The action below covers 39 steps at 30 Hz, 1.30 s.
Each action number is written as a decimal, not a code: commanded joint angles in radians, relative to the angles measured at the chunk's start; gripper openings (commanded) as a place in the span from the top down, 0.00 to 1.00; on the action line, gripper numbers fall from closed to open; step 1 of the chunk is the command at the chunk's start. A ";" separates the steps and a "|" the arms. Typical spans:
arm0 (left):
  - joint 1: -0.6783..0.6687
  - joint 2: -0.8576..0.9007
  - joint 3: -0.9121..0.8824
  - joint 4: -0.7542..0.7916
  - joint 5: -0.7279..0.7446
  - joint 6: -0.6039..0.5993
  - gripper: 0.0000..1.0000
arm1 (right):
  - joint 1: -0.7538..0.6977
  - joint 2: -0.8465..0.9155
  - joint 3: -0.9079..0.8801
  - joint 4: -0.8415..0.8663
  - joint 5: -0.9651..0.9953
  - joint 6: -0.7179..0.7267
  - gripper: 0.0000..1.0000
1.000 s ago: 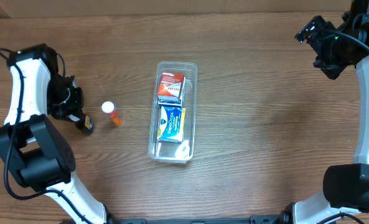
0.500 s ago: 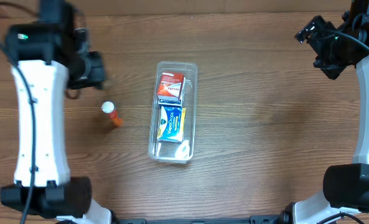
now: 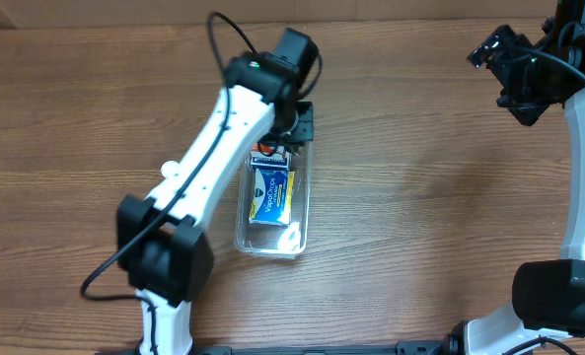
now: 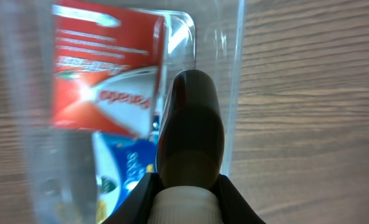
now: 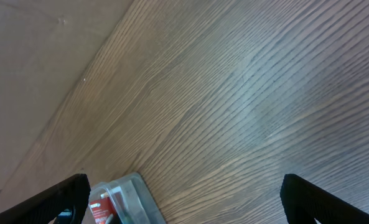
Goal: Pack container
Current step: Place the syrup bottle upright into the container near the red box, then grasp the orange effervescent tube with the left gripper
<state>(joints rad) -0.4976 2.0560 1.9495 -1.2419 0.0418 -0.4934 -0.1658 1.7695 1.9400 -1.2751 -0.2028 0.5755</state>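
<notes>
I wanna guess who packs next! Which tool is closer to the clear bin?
Left. The left tool hangs over the bin's far end, gripping a bottle; the right tool is far off.

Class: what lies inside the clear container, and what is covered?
Inside the container: a blue box, a red box, a whitish item. The left gripper holds a dark bottle at the far end; the arm hides that end overhead.

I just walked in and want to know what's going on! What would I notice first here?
The long white left arm stretches over the middle of the table, its fingers pinching a dark bottle at the far end of the clear container. Inside lie a red box and a blue box. The right arm hangs at the right edge, fingers open.
</notes>
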 commanded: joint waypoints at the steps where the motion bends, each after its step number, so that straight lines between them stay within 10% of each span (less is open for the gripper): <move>1: -0.026 0.042 0.008 0.027 -0.006 -0.066 0.87 | -0.002 -0.006 0.005 0.005 -0.001 -0.006 0.00; 9: -0.031 0.085 0.018 0.068 -0.048 -0.071 0.77 | -0.002 -0.006 0.005 0.005 -0.001 -0.006 0.00; 14: -0.009 0.060 0.113 0.009 -0.011 -0.068 0.22 | -0.002 -0.006 0.005 0.005 -0.001 -0.006 0.00; 28: 0.254 -0.113 0.429 -0.446 -0.125 0.106 0.04 | -0.002 -0.006 0.005 0.005 -0.001 -0.006 0.00; 39: 0.367 -0.114 0.099 -0.448 -0.051 0.240 0.15 | -0.002 -0.006 0.005 0.005 -0.001 -0.006 0.00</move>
<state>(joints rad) -0.1352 1.9327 2.1620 -1.6855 -0.0219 -0.3103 -0.1658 1.7695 1.9400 -1.2751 -0.2028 0.5755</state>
